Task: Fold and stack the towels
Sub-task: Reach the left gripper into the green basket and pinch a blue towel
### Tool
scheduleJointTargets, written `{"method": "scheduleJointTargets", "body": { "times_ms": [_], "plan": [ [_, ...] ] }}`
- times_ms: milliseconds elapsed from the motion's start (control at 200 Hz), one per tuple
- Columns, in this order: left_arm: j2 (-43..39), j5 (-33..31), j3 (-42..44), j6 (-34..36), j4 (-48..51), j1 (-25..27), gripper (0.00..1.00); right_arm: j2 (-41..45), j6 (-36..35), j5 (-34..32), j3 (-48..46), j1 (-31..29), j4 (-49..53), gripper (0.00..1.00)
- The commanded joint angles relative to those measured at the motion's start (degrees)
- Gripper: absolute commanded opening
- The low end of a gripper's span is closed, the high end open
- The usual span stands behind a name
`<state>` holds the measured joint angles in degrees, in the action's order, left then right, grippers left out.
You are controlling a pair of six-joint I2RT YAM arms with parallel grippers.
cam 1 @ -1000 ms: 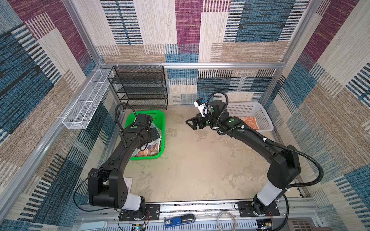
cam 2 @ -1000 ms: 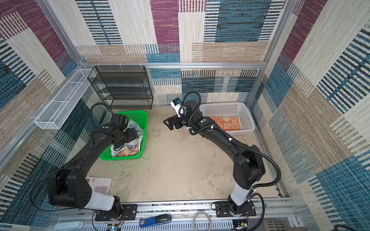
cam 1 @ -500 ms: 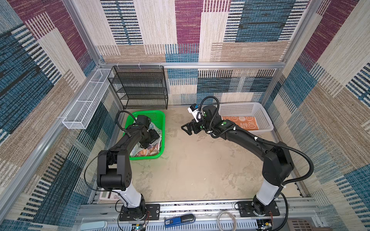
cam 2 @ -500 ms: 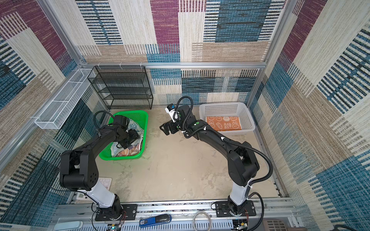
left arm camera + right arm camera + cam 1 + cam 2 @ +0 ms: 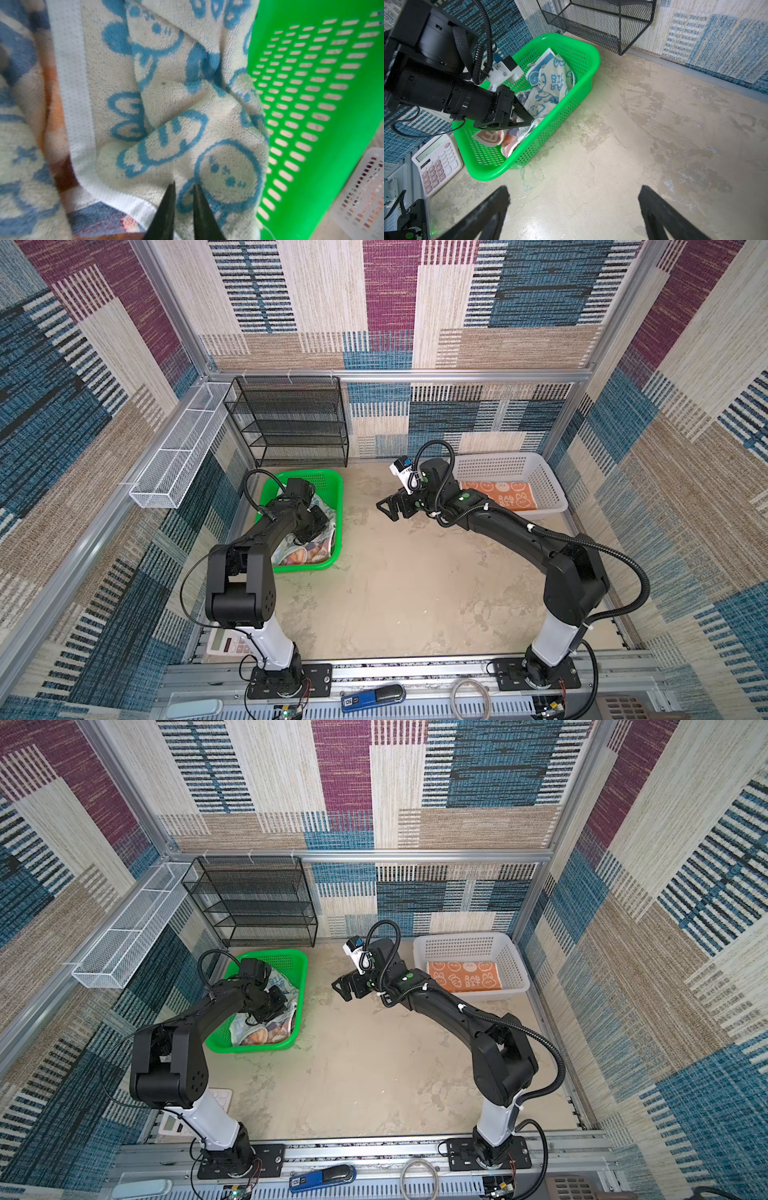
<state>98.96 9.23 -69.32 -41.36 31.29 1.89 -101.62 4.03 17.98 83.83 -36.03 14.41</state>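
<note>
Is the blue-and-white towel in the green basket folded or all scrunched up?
Scrunched up. The blue-and-white towel lies in lumpy creases and overlapping flaps inside the green basket, not flat.

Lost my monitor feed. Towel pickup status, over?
Left gripper closing on blue-and-white towel in green basket. Right gripper open, empty, above table. Orange towel flat in white basket. Nothing blocking.

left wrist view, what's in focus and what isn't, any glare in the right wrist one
left wrist view: blue-printed towel sharp mid-frame, cloth at the edge and the left gripper fingertips soft; right wrist view: glare on the tabletop, green cast beside the green basket, right gripper fingers blurred
</note>
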Motion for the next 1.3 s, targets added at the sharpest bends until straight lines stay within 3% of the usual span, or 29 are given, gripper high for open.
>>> {"method": "scheduleJointTargets", "body": {
  "times_ms": [0,130,240,441,676,1292],
  "plan": [
    [0.02,-0.69,-1.06,-1.66,-0.90,-0.13,0.14,-0.06,-0.25,-0.08,-0.17,-0.09,-1.09,0.99],
    [-0.21,1.52,-1.61,-2.28,-0.90,-0.07,0.09,-0.07,-0.35,-0.03,0.11,-0.09,-0.61,0.99],
    [-2.35,4.46,-0.23,-3.91,-2.12,-0.22,0.10,0.02,-0.44,-0.14,-0.05,-0.09,-0.45,0.99],
    [-7.64,6.41,4.47,-6.17,-2.17,-0.98,0.23,-0.07,-0.08,0.22,-0.47,-0.09,-0.67,0.99],
    [-7.91,10.12,11.18,-9.90,-6.87,-6.16,0.33,0.17,-0.11,2.63,-0.18,-0.26,-1.08,0.99],
    [-6.56,8.81,16.22,-12.21,-15.38,-11.34,0.39,-0.58,-0.86,3.38,0.67,-1.15,-1.01,0.99]
  ]
}}
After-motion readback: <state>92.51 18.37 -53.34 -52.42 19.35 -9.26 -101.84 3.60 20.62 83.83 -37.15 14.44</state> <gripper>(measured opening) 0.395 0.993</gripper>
